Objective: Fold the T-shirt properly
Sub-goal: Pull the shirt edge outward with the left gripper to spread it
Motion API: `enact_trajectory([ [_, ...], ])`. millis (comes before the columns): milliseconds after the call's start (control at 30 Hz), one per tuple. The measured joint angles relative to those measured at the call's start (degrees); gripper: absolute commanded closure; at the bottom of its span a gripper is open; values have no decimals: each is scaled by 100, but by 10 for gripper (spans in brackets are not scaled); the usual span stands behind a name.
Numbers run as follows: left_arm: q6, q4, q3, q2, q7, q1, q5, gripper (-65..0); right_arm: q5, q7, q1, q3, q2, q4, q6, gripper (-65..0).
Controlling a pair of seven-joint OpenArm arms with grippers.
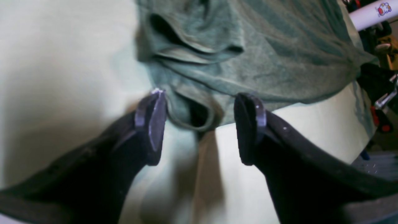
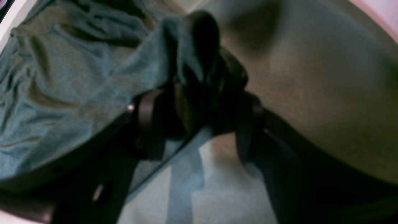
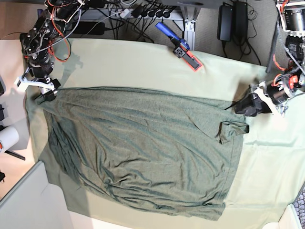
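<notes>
Pale cloth (image 3: 143,62) under wrinkly T-shirt (image 3: 143,148); left gripper (image 1: 199,130) apart, right gripper (image 2: 199,124) clamps its corner.

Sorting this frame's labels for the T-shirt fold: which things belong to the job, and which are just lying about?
Part of the job:
- T-shirt
- left gripper, open beside a sleeve
- right gripper, with T-shirt fabric bunched between its jaws

Lying about:
- mint-green table cloth
- blue and red tool
- cables
</notes>
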Motion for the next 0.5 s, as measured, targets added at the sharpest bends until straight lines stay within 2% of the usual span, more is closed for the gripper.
enact_trajectory([
  [300,109,0,138,177,-304,-2,345,-375,83,42,2,4,-63,0,0,-336],
  [333,109,0,149,188,-348,-2,378,-340,83,44,2,4,-63,0,0,-336],
  [433,155,-2,177,190,-411,-15,610,-95,76,42,55,7,-96,0,-4,-334],
  [467,157,-2,177,190,-402,-15,686,-30,79,39,85,9,-116,0,-9,-334],
  [500,120,-4,177,190,-400,-11,717,0,79,15,133,4,-131,-2,-11,-334],
])
